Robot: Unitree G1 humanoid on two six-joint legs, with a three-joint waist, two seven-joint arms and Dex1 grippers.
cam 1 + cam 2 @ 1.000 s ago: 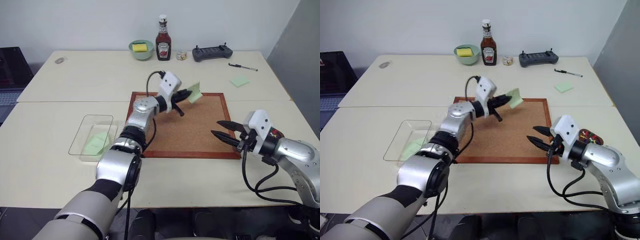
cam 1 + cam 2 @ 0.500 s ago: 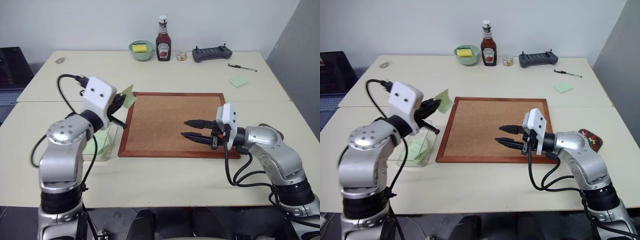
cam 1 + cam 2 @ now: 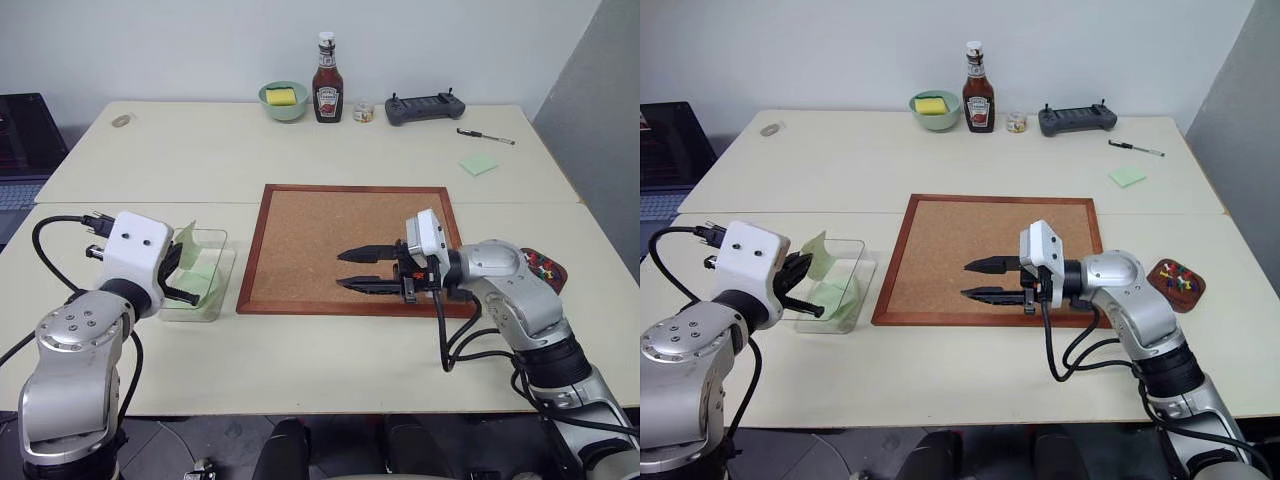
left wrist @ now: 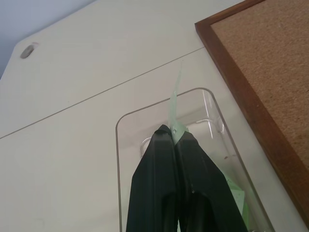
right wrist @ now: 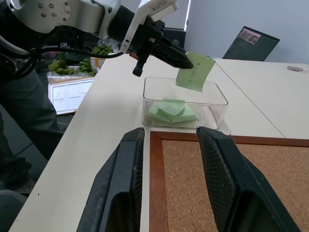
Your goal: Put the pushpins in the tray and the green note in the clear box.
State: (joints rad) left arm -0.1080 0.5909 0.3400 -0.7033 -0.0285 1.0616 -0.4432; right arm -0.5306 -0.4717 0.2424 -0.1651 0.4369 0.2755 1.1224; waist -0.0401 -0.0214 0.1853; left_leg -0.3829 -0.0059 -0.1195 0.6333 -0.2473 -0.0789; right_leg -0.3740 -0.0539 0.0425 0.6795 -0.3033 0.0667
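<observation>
Fingers of my left gripper (image 3: 186, 278) sit at the lower left of the left eye view, pinched shut on the green note (image 3: 184, 239), which stands up above the far left part of the clear box (image 3: 222, 262). From the right wrist view I can see the note (image 5: 194, 71) hanging just over the box's rim, not yet let go, with a few green notes (image 5: 171, 111) already lying inside. So I judge the note half of the job nearly done: only lowering and release remain.

Middle of the frame, my right gripper (image 3: 361, 270) hovers over the corkboard (image 3: 330, 225) with its fingers partly apart and nothing between them. I see no pins on the cork.

Right of that, the tray (image 3: 1176, 282) rests on the table (image 3: 970, 375) with several pushpins (image 3: 1174, 276) in it, so that half looks finished, as far as I can tell.

Far at the upper right, another green note (image 3: 480, 163) lies near a pen (image 3: 487, 134); whether it counts I cannot say.
</observation>
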